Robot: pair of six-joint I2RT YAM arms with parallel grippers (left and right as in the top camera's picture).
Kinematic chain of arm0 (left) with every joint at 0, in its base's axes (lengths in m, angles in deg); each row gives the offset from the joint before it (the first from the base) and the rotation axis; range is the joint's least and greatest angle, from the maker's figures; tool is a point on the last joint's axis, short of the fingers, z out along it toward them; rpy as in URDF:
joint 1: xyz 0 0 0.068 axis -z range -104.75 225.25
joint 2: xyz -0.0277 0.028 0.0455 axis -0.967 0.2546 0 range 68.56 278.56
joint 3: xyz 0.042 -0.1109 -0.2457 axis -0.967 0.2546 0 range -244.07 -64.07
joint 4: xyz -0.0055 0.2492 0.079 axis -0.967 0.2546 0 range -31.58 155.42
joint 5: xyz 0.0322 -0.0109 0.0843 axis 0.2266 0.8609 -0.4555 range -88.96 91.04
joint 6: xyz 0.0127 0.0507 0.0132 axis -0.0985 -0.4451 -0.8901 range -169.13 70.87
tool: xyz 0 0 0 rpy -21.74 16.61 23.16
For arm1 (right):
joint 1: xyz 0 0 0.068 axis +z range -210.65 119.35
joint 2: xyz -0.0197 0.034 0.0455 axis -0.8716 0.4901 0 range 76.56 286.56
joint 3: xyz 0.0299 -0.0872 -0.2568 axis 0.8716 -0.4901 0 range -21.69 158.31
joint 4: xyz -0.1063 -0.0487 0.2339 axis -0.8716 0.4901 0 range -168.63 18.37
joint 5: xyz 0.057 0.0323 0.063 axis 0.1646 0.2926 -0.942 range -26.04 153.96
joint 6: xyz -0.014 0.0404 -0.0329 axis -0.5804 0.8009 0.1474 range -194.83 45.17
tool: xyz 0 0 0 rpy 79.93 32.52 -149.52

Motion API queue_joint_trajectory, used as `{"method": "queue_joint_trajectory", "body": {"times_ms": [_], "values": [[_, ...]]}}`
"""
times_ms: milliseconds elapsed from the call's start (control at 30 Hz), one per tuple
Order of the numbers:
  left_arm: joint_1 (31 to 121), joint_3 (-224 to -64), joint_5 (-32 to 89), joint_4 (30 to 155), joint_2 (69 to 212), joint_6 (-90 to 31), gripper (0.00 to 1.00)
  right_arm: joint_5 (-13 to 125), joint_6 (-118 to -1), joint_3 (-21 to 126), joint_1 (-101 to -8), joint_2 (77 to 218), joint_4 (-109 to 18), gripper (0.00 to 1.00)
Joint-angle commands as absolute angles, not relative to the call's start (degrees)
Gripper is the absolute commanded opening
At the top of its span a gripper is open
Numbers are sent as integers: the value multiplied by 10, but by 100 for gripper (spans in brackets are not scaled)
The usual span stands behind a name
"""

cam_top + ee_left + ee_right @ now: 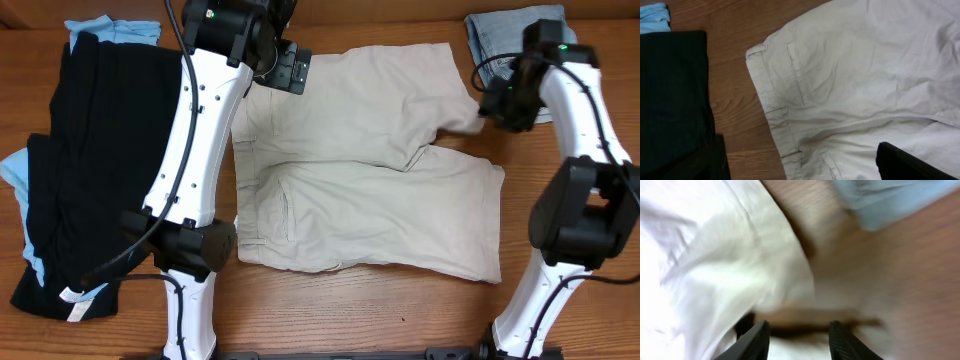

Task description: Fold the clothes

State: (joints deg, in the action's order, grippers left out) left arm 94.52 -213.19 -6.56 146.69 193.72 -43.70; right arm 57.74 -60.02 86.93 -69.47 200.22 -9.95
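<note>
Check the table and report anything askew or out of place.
The khaki shorts lie spread out, but not evenly. In the overhead view, the upper leg's hem is bunched and drawn to a point beside the right tool. That makes this leg look shorter than the lower one.

**Robot manipulation bench, probably a laboratory test station.** My left arm [190, 150] and right arm [585, 110], both white and black, rise from bases at 6 o'clock on a wood-grain table [400, 315]. Garments lie staged on it: a black garment [90, 150] at 9 o'clock, beige shorts [370, 180] at centre, folded jeans [500, 30] at 1 o'clock. The surrounding room lies outside every view.
</note>
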Motion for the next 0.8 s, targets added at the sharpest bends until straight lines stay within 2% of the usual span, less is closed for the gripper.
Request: {"method": "queue_joint_trajectory", "body": {"times_ms": [0,367,633,767], "values": [[943,-2116,-69,1463,1939,-449,100,646,-631,895,-703,1981,-52,45],[943,-1942,-6,1396,1939,-460,100,552,-649,901,-693,1981,-8,58],[943,-1789,85,1329,1939,-457,100,548,-649,901,-669,1981,-1,73],[943,-1738,88,1304,1939,-457,100,548,-649,900,-661,1981,-1,77]]}}
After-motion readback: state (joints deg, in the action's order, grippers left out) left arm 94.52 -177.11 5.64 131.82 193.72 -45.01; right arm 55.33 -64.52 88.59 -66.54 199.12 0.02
